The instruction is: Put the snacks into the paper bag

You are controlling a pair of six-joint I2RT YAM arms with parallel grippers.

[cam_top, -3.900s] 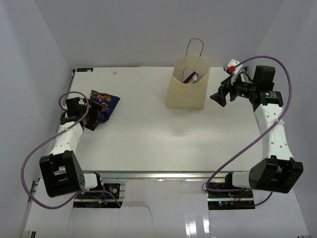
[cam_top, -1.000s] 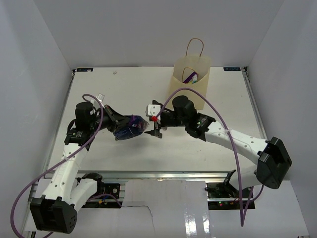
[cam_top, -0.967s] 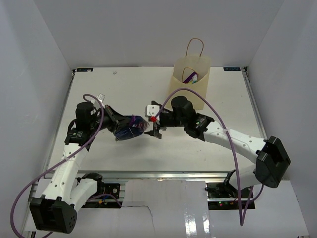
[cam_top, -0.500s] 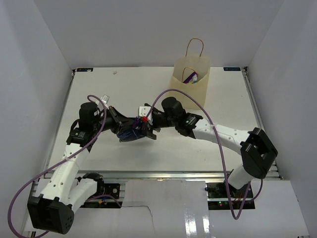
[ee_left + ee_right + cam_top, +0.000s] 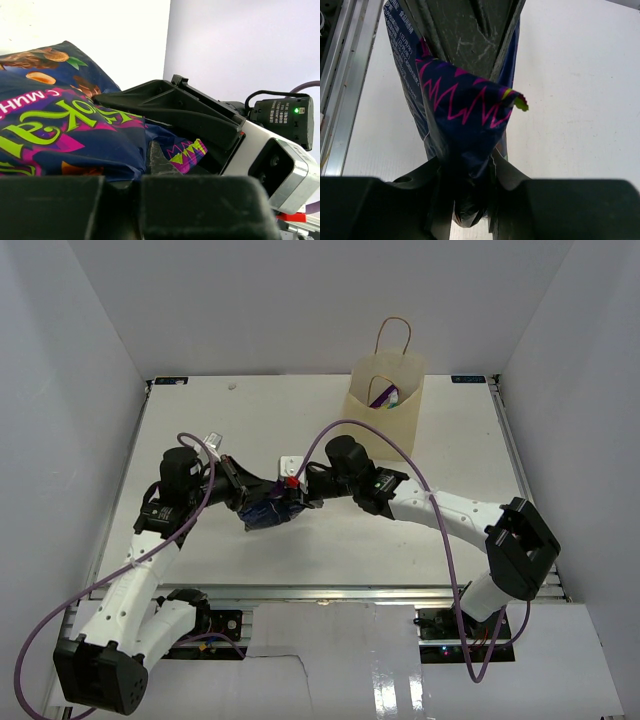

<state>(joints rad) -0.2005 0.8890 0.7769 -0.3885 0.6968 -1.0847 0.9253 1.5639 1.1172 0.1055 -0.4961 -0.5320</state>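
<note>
- Top view: the dark blue snack packet (image 5: 268, 513) sits just toward 8 o'clock from the middle of the worktop (image 5: 200, 420). It is pinched at both ends. My left pincer (image 5: 252, 502) clamps it from 9 o'clock and my right pincer (image 5: 290, 498) from 3 o'clock.
- Half a second ago the right one stood wide around that end; now it has closed on it. About four seconds back the packet lay near the 9 o'clock edge and my right arm was beside the paper bag (image 5: 378, 430).
- The bag stands unmoved at 1 o'clock, with other packets (image 5: 385, 396) showing in its mouth.
- Left wrist: the packet fills the view from 9 o'clock. It is printed with nuts, lime script I cannot read, and white capitals on pink that look like "MUH". My right pincer bites its zigzag end.
- Right wrist: the pink-zigzag crimped end is squeezed between my own fingers. White print at 11 o'clock is too small to read.
</note>
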